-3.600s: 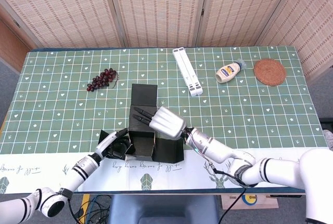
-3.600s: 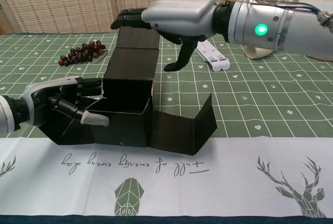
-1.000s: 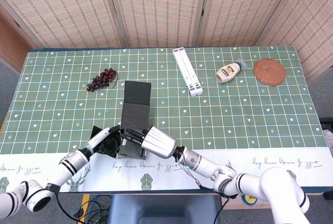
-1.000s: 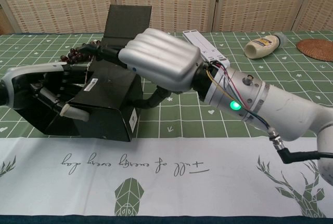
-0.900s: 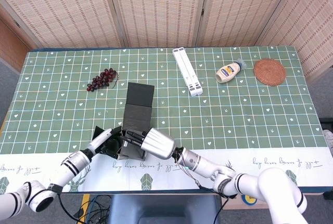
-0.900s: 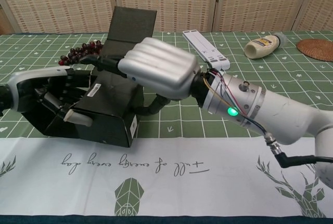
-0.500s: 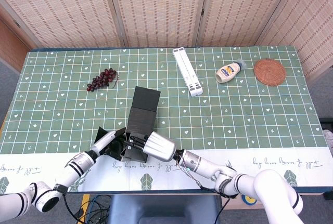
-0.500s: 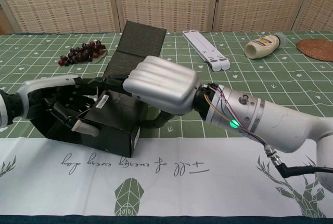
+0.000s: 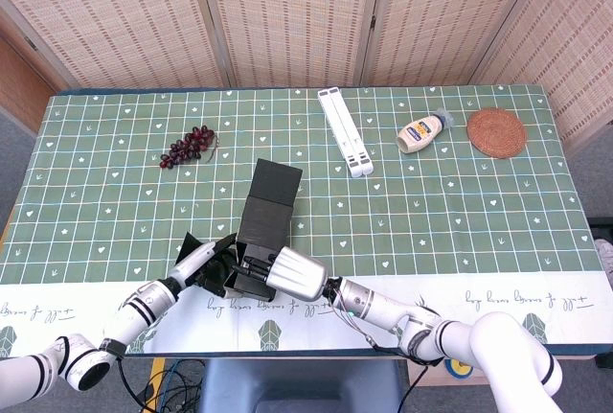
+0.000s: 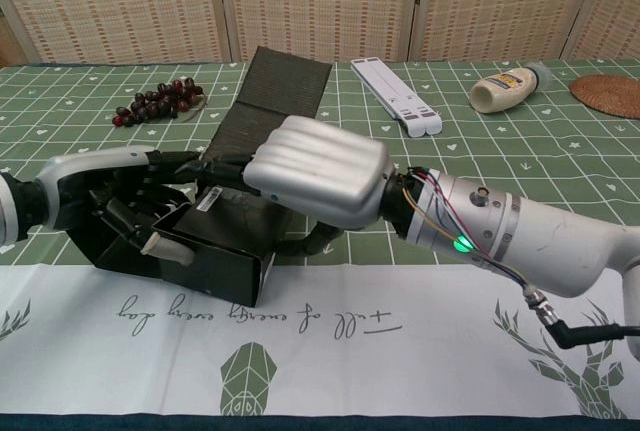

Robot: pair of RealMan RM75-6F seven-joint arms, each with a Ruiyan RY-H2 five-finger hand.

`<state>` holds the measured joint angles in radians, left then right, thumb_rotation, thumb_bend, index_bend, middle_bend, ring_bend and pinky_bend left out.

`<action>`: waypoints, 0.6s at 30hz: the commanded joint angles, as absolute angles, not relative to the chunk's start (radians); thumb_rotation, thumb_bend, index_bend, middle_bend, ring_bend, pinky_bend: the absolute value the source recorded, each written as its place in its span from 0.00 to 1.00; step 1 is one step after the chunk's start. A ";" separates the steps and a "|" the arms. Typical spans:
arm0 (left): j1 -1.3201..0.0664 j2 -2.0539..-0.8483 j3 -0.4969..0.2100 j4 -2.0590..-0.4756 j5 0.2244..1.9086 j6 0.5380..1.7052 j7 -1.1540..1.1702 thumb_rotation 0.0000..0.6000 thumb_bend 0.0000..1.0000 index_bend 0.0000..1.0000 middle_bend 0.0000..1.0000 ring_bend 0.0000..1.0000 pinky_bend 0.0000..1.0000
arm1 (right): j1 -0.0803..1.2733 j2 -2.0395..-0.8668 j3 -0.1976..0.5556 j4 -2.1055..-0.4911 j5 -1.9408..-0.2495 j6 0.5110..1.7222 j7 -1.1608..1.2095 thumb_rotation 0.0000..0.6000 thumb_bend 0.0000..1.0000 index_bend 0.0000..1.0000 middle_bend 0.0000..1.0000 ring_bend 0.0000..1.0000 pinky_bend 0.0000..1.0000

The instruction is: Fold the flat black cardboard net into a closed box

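Observation:
The black cardboard box (image 9: 261, 231) is partly folded and stands near the table's front edge, turned at an angle. Its long lid flap (image 9: 275, 186) lies open, pointing away from me. In the chest view the box (image 10: 222, 259) shows a closed front wall, and the flap (image 10: 283, 91) slopes back. My left hand (image 10: 112, 200) grips the box's left wall, its thumb on the front edge. My right hand (image 10: 320, 171) lies over the box's top with its thumb against the right side. In the head view the left hand (image 9: 205, 261) and right hand (image 9: 293, 274) flank the box.
A bunch of dark grapes (image 9: 189, 146) lies at the back left. A white folding stand (image 9: 346, 131), a mayonnaise bottle (image 9: 421, 131) and a woven coaster (image 9: 496, 132) sit at the back right. A white printed runner (image 10: 400, 331) lines the front edge.
Both hands have turned the box so its lid flap swings to the right, and the box has tipped lower toward the table. Both hands keep their hold.

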<state>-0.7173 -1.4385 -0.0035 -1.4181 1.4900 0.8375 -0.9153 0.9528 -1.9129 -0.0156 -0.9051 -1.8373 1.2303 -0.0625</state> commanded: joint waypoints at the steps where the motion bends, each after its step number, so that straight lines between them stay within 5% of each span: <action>1: -0.719 -1.437 -0.004 -1.419 1.490 0.834 -0.917 1.00 0.00 0.11 0.19 0.41 0.54 | 0.953 -1.911 -0.016 -0.908 -1.837 1.230 -0.065 1.00 0.25 0.08 0.23 0.71 0.97; 18: -0.720 -1.441 -0.008 -1.422 1.489 0.827 -0.911 1.00 0.00 0.11 0.19 0.41 0.54 | 0.969 -1.877 -0.017 -0.951 -1.835 1.194 -0.084 1.00 0.39 0.15 0.29 0.73 0.97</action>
<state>-0.7198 -1.4415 -0.0076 -1.4217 1.4892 0.8266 -0.9107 0.9672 -1.8810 -0.0167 -0.9463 -1.8354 1.1983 -0.0803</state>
